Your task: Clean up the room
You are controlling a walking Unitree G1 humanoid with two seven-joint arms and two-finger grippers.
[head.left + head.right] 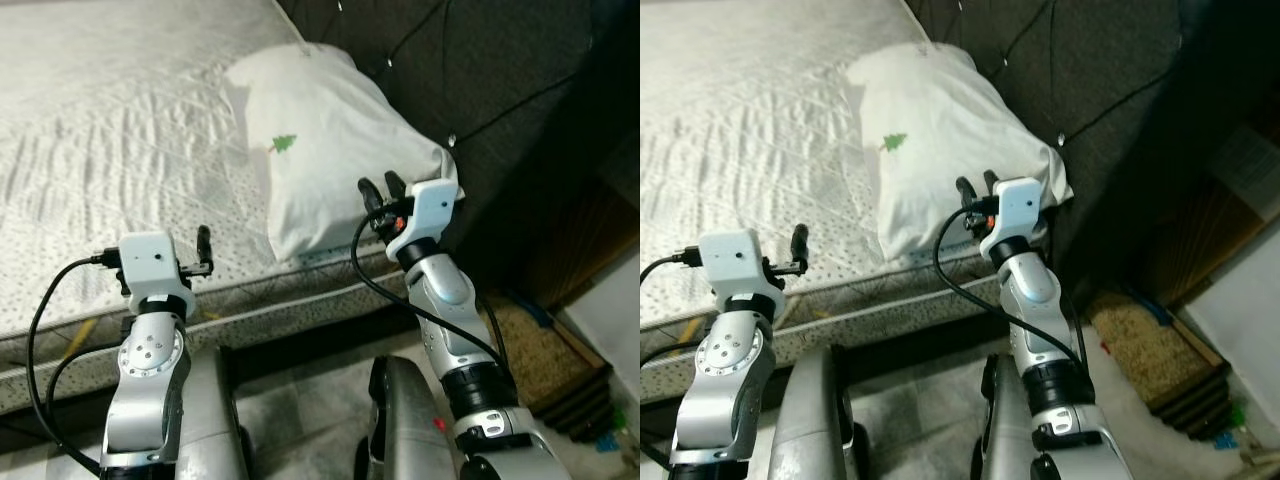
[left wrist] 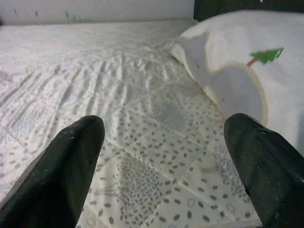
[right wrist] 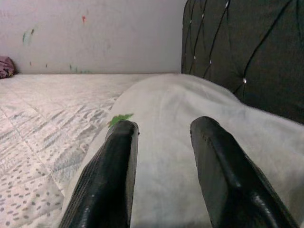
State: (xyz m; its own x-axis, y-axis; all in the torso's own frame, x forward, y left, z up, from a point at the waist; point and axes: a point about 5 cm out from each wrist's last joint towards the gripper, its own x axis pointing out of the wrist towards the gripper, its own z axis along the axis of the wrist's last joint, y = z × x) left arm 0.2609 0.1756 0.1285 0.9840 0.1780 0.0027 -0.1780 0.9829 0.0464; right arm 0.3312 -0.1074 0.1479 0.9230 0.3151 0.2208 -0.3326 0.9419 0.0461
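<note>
Open white quilted bedspread (image 1: 110,150) lies ahead of the left gripper (image 2: 161,156) (fingers spread); a white tree-printed pillow (image 1: 330,140) and dark tufted headboard (image 1: 480,90) block the right.

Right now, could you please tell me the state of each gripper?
Left gripper: open, holding nothing, above the bed cover.
Right gripper: open, holding nothing, at the white pillow.
</note>
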